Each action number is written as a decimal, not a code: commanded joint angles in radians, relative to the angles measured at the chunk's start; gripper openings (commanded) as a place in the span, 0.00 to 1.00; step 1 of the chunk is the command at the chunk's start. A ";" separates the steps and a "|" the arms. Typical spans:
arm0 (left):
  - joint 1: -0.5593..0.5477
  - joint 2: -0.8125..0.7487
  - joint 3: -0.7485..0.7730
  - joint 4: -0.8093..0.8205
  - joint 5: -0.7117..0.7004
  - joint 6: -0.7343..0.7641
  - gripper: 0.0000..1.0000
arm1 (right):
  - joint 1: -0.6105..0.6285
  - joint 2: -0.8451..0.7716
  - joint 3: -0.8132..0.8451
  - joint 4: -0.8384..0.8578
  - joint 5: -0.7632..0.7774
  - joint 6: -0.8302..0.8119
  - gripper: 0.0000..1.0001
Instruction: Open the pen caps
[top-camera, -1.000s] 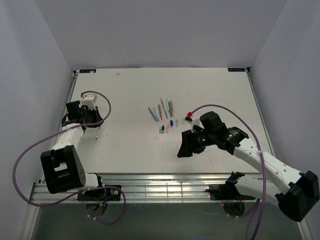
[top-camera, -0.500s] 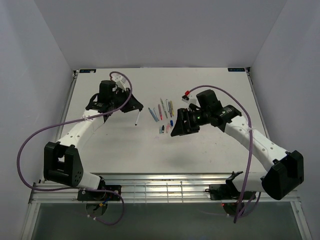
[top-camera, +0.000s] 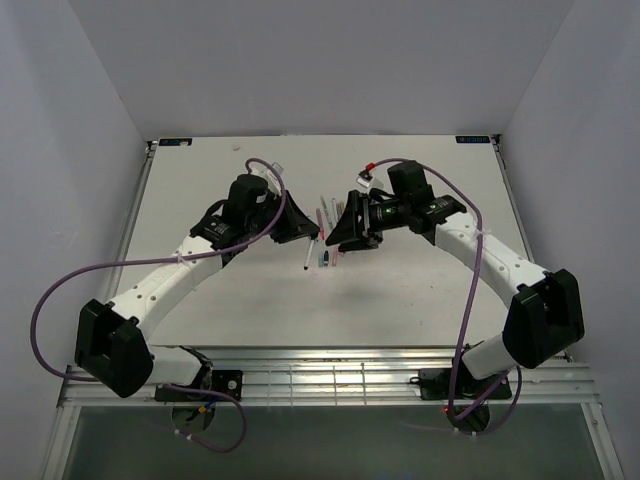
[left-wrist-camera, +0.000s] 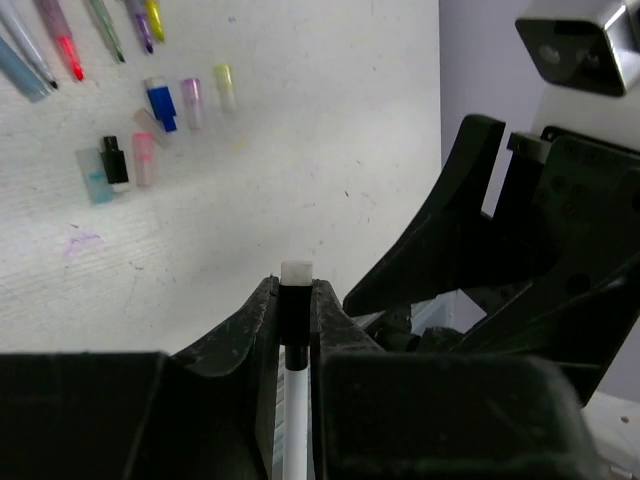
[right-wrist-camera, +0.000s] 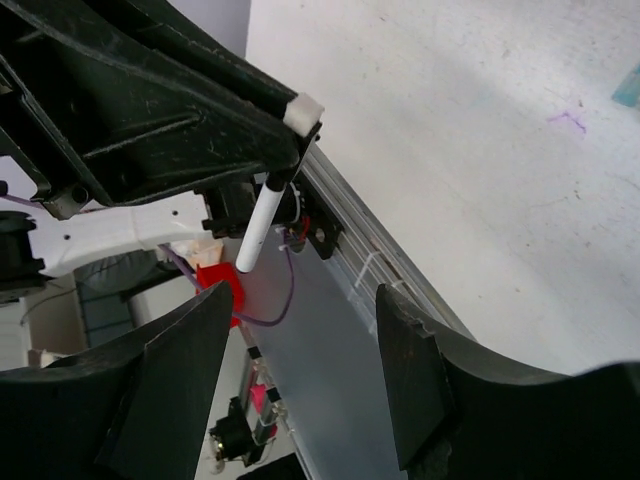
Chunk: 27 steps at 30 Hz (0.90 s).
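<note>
right wrist view: left gripper (right-wrist-camera: 298, 126) clenched on a white pen (right-wrist-camera: 258, 230), right gripper (right-wrist-camera: 305, 300) released and spread, which should close squarely on the pen's free end, then pull straight.

The white left arm (top-camera: 165, 285) with black joints reaches up and inward from its base, and its black two-finger left end effector (left-wrist-camera: 297, 290) is clamped on the capped end of a thin white pen (right-wrist-camera: 258, 225). The white right arm (top-camera: 490, 255) arches in from the opposite side. Its black right end effector (right-wrist-camera: 300, 310) faces the left one at close range, fingers spread wide.
</note>
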<state>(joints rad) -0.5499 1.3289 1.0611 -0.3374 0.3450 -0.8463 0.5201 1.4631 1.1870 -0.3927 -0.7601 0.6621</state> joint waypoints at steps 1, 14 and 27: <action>0.007 -0.011 0.075 -0.011 -0.130 0.003 0.00 | 0.003 0.012 0.009 0.138 -0.056 0.100 0.65; 0.007 0.099 0.192 -0.144 -0.216 -0.034 0.00 | 0.030 0.075 0.003 0.272 -0.042 0.214 0.60; 0.007 0.061 0.178 -0.175 -0.219 -0.111 0.00 | 0.110 0.135 0.020 0.333 -0.004 0.269 0.51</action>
<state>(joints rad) -0.5442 1.4448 1.2297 -0.4969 0.1387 -0.9207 0.6228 1.5986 1.1748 -0.1272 -0.7689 0.9047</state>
